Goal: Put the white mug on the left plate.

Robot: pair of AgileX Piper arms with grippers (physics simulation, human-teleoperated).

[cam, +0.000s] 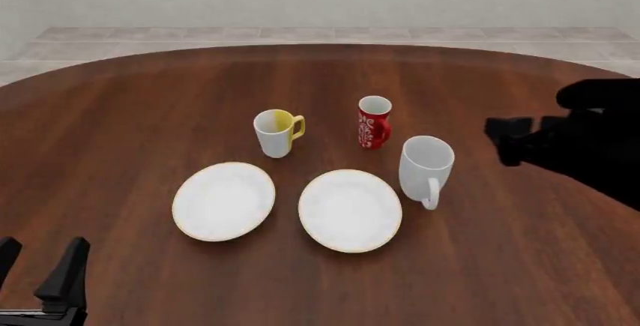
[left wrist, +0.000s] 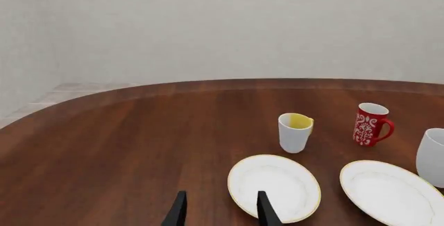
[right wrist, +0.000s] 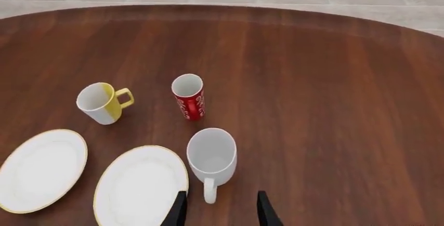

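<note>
— Dark wood table, pale wall behind. Where's the white mug?

— Upright on the table, just right of the right plate, handle toward my side. The red mug is close behind it, the yellow mug farther left. The left plate is bare, with the right plate between it and the mug.

— So nothing is gripped?

— Nothing. My right gripper hangs above the table, fingers parted and empty; in the right wrist view the mug's handle shows between them. In the front view that arm is raised off to the mug's right. My left gripper sits low at the near left corner, fingers apart, also empty.

— Which step, then?

— As I judge it, the approach, with the grasp not yet made. Next I'd drop the right gripper over the mug, probably pinching the rim or the handle, and keep clear of the red mug.

— And after that?

— Lift high enough to pass over the right plate, then set it down on the left one.
</note>
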